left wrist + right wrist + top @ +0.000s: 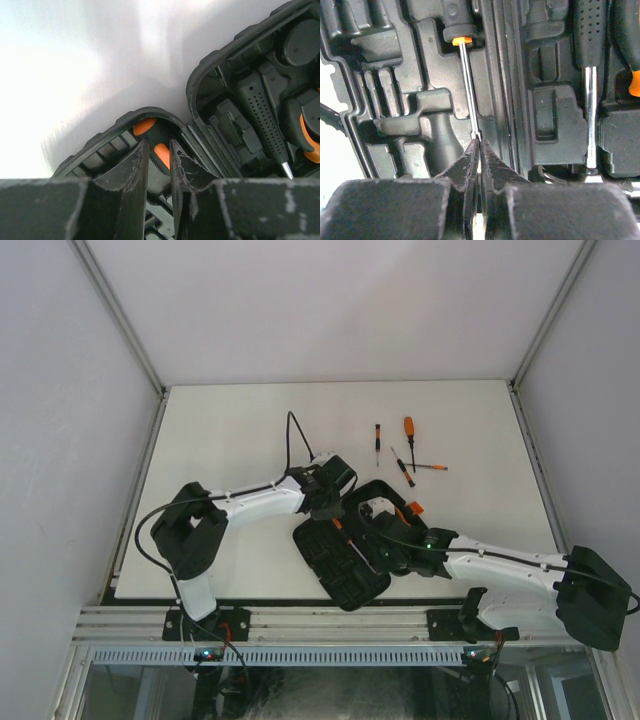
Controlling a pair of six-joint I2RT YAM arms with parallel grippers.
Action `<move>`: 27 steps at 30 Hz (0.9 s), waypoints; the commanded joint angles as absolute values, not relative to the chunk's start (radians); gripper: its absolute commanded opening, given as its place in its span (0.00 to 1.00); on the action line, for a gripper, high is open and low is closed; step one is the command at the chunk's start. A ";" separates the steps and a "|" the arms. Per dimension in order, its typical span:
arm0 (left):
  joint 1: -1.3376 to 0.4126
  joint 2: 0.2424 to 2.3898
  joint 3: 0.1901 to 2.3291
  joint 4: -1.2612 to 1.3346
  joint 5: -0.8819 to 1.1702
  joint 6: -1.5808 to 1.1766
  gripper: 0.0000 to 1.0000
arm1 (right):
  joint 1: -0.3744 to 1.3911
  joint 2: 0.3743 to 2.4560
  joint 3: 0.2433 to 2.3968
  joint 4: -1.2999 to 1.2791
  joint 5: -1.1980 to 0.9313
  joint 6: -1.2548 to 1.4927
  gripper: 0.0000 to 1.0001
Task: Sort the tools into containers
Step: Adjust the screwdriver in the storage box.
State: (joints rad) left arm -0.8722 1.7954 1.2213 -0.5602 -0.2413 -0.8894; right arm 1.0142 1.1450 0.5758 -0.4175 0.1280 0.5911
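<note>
One black clamshell case (345,575) lies open on the white tabletop (230,430), near the front edge and between the two arms. Both halves show moulded slots.

Contents and attending hands:

1. Black-handled screwdriver (469,90) with an orange collar. It lies lengthwise over the slots of one half of the case. The right hand (479,146) is pressed together on the lower end of its thin steel shaft, tips pinching it.

2. Dotted-grip tool (590,30) with a bright steel shaft, seated in the neighbouring half of the case. Just beside it is an orange-trimmed tool (634,82), whose kind cannot be made out.

3. Orange piece (161,154), in a rounded corner of the case. The left hand (159,150) stands over this corner with its fingers (134,172) a little apart and the piece between them. They are not gripping it. A second orange piece (145,126) sits just beyond, under the case rim.

Loose on the tabletop beyond the case, well apart from both hands:

4. Small dark screwdriver (377,437), lying alone.

5. Orange-handled screwdriver (409,430), to the right of item 4.

6. Slanted screwdriver (402,468), near item 5.

7. Crosswise screwdriver (432,467), close against items 5 and 6. Whether they touch is too small to tell.
</note>
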 commanded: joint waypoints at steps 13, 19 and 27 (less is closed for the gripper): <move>-0.873 1.822 1.264 -0.557 -0.254 -0.902 0.25 | 1.005 1.194 0.582 -0.438 0.101 0.598 0.00; -0.873 1.829 1.274 -0.571 -0.262 -0.899 0.25 | 1.001 1.254 0.619 -0.521 0.101 0.615 0.00; -0.873 1.831 1.272 -0.572 -0.261 -0.900 0.24 | 1.004 1.353 0.651 -0.584 0.080 0.637 0.00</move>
State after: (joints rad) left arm -0.8722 1.8023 1.2457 -0.5716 -0.2520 -0.8894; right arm 1.0019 1.2930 0.6765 -0.4847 0.1013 0.6075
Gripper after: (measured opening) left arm 0.244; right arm 0.001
